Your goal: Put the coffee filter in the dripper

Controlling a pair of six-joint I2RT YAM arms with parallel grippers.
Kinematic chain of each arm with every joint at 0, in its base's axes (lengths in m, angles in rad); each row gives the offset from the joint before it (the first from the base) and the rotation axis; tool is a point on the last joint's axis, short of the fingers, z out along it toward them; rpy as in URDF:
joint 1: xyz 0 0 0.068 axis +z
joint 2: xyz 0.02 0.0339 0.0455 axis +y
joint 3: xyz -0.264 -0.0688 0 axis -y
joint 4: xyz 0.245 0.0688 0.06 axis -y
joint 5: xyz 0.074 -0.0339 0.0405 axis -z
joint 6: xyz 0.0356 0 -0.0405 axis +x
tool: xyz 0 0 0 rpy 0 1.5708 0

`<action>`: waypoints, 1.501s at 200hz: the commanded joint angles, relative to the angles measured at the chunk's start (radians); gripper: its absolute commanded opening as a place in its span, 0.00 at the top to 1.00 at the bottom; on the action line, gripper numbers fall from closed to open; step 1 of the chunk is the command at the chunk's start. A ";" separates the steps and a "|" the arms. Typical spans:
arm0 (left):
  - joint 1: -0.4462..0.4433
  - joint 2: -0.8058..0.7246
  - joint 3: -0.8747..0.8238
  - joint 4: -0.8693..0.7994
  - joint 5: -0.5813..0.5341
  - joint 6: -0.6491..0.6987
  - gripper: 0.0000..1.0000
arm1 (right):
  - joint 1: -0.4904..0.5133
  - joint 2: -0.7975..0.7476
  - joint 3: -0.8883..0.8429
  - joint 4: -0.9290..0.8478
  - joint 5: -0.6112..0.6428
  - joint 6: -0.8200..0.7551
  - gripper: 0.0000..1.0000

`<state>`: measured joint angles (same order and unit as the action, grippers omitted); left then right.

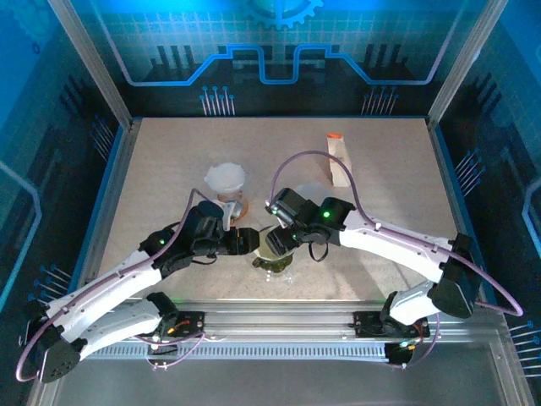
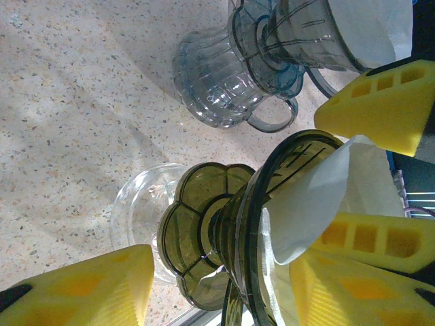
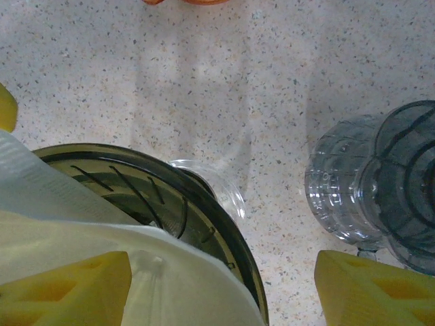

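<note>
While in the dripper (image 3: 146, 193), coffee filter (image 3: 183, 285) between released right jaws; left jaws released too.

Filter (image 2: 316, 204) in dripper (image 2: 204, 217), centre-front; 2nd dripper (image 1: 228, 179) behind-left; filter pack (image 1: 339, 159) back-right

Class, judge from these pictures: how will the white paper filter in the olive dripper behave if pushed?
The filter looks thin and curls past the dripper rim, so it probably folds rather than slides. It seems very light, so it may spring back up unless seated.
</note>
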<state>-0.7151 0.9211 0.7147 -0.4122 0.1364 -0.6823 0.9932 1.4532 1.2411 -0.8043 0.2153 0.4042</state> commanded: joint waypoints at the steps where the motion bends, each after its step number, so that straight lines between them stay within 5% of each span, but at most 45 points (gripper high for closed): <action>1: 0.007 -0.012 -0.026 0.027 0.009 -0.016 0.44 | -0.010 0.013 -0.014 0.008 -0.023 0.017 0.27; 196: 0.007 -0.041 -0.053 0.029 -0.007 -0.036 0.50 | -0.022 0.105 -0.055 0.049 -0.048 0.031 0.28; 229: 0.008 -0.039 -0.050 0.010 -0.020 -0.033 0.58 | -0.022 0.083 -0.043 0.044 -0.040 0.030 0.28; 300: 0.009 -0.038 -0.054 0.006 -0.021 -0.035 0.58 | -0.021 -0.082 -0.029 0.034 -0.001 0.038 0.27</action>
<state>-0.7151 0.8825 0.6704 -0.3843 0.1307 -0.7090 0.9806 1.4513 1.1980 -0.7635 0.1814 0.4210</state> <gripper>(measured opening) 0.416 0.728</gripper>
